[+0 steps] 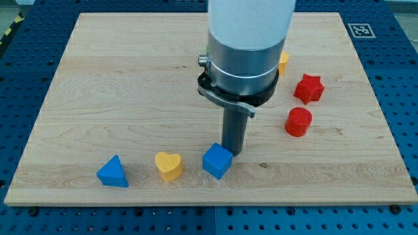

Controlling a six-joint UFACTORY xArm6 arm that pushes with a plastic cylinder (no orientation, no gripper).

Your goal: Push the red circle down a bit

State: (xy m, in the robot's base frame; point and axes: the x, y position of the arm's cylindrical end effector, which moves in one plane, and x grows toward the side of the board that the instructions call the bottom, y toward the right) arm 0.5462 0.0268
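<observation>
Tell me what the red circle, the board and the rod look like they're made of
Red circle: probably plastic, with an even matte colour and smooth faces. Board: light wood, with visible grain lines and a pale satin finish. The rod ending in my tip, beside the blue cube: dark, likely metal or plastic; unclear.

The arm comes down from the view's top centre, white housing above a silver collar, its dark rod upright; my tip (233, 153) rests low on the tabletop (117, 98), slightly right of centre.
</observation>
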